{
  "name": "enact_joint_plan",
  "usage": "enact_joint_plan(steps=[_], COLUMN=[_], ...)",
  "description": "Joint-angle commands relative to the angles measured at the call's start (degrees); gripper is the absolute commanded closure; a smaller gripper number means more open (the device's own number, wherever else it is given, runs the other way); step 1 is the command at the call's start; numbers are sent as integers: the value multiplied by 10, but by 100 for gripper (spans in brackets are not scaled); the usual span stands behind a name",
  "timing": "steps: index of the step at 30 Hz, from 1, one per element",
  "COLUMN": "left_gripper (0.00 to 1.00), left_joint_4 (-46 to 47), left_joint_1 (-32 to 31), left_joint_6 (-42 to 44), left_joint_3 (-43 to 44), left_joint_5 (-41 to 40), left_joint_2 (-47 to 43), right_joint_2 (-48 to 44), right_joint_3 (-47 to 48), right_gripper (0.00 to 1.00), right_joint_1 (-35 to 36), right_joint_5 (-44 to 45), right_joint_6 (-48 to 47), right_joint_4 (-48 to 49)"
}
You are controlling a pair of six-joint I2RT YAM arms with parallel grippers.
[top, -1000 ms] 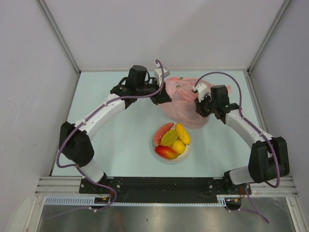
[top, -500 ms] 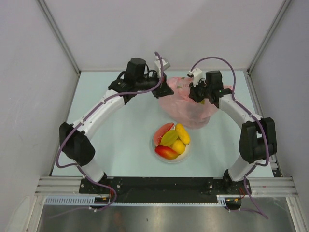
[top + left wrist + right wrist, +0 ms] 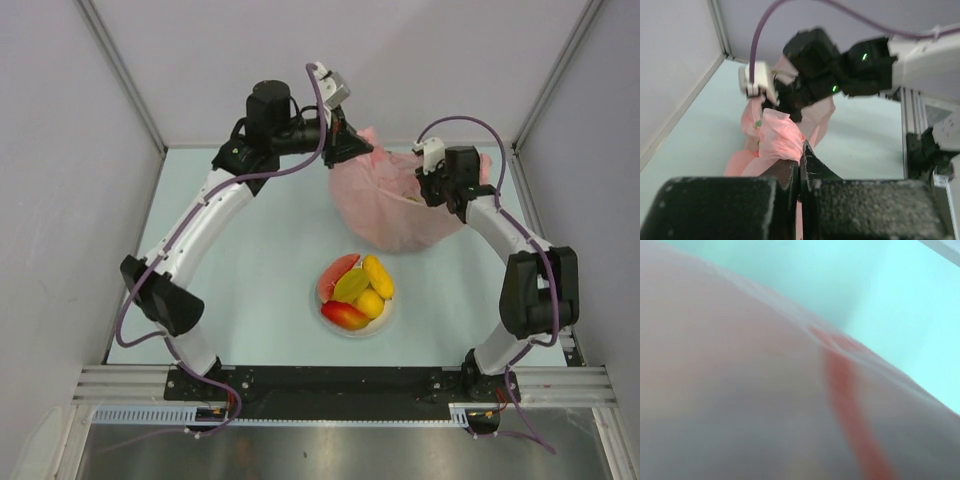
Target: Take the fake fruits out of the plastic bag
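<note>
Both grippers at the bag, fruits on a plate.
Top view: left gripper (image 3: 347, 152) pinches the bag (image 3: 385, 210) at its far-left edge; right gripper (image 3: 425, 190) is at the bag's right side, its state impossible to tell; fruits (image 3: 356, 292) on the plate (image 3: 388, 316) lie well nearer the bases than both. Left wrist: jaws pressed together on a pink fold. Right wrist: only blurred pink film.

left claw (image 3: 800, 160) clamped, both arms outstretched

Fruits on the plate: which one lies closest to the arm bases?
The red-orange mango, at the near edge of the plate; the yellow ones and the pink slice lie farther back.
</note>
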Motion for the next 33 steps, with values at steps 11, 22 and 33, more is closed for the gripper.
enact_joint_plan(steps=[11,22,33], left_gripper=[100,100,100], left_joint_4=[-273,-325,-310], left_joint_1=[16,16,16], left_joint_6=[242,315,296], left_joint_3=[-183,-176,-112], left_joint_5=[-13,-54,-43], left_joint_2=[-49,-52,-21], right_joint_2=[-243,-252,-219], right_joint_3=[-200,-225,-188], right_gripper=[71,74,73], right_joint_1=[-8,72,17], right_joint_5=[-30,-92,-28], right_joint_6=[39,37,60], right_joint_4=[-29,-105,44])
